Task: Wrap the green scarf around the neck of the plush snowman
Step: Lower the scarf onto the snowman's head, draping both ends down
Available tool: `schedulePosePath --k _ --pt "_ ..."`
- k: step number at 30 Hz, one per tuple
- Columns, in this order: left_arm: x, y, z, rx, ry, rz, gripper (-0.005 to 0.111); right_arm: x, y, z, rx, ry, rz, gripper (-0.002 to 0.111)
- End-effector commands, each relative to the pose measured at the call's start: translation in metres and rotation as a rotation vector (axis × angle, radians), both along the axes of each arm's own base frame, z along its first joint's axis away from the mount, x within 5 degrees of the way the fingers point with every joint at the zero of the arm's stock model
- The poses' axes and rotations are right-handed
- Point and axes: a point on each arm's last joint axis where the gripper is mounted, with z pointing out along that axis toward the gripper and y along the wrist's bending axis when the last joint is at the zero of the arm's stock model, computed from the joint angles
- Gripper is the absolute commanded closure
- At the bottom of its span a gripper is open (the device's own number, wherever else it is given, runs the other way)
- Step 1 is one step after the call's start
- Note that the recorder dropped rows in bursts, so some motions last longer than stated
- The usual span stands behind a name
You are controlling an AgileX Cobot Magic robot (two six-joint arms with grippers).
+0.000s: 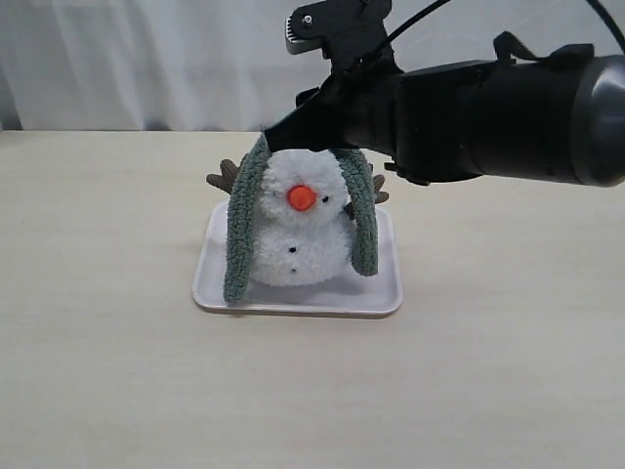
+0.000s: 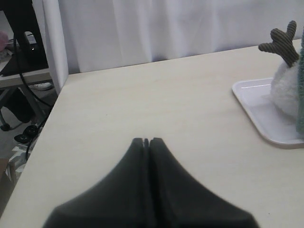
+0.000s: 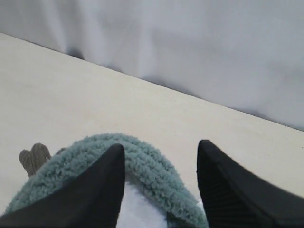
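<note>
The plush snowman (image 1: 298, 244) stands upright on a white tray (image 1: 381, 293), orange nose facing the camera. The green scarf (image 1: 239, 234) lies draped over the top of its head, one end hanging down each side to about tray level, not around the neck. My right gripper (image 3: 160, 145) is open just above the head, its fingers straddling the scarf (image 3: 142, 161) without closing on it; white plush (image 3: 137, 209) shows beneath. My left gripper (image 2: 147, 140) is shut and empty, well above bare table to the side of the tray (image 2: 259, 109), where the snowman (image 2: 285, 90) shows at the frame edge.
The right arm (image 1: 488, 117) reaches in from the right, above the snowman. Brown twig arms (image 1: 225, 178) stick out beside the scarf. A white curtain backs the beige table. The table's edge (image 2: 50, 114) lies off to the left gripper's side, with cables and clutter beyond.
</note>
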Motion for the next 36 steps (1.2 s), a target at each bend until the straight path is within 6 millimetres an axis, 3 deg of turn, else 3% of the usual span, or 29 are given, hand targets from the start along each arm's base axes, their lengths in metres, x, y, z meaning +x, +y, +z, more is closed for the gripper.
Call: schedulePosePath --k 1,5,7,10,13,17,22,36 --pt "0.0 0.0 0.0 -0.009 -0.005 -0.003 0.107 -0.009 0.003 0.017 0.156 0.013 0.033 0.062" --pt "0.0 0.0 0.0 -0.009 -0.007 -0.003 0.107 -0.017 0.011 0.029 0.325 0.058 0.179 0.062" --pt "0.0 0.0 0.0 -0.009 -0.007 -0.003 0.107 -0.021 0.015 0.035 0.438 0.104 0.339 0.062" --pt "0.0 0.0 0.0 -0.009 -0.007 -0.003 0.107 -0.023 0.009 0.043 0.59 0.234 0.506 0.062" --pt "0.0 0.0 0.0 -0.009 -0.007 -0.003 0.107 -0.019 -0.008 0.042 0.497 0.404 0.591 0.062" --pt "0.0 0.0 0.0 -0.009 -0.007 -0.003 0.107 -0.008 -0.035 0.035 0.25 0.519 0.387 0.062" --pt "0.0 0.0 0.0 -0.009 -0.007 -0.003 0.107 0.005 -0.059 0.019 0.011 0.512 0.149 0.062" --pt "0.0 0.0 0.0 -0.009 -0.007 -0.003 0.107 0.031 -0.052 -0.01 -0.041 0.416 0.155 0.062"
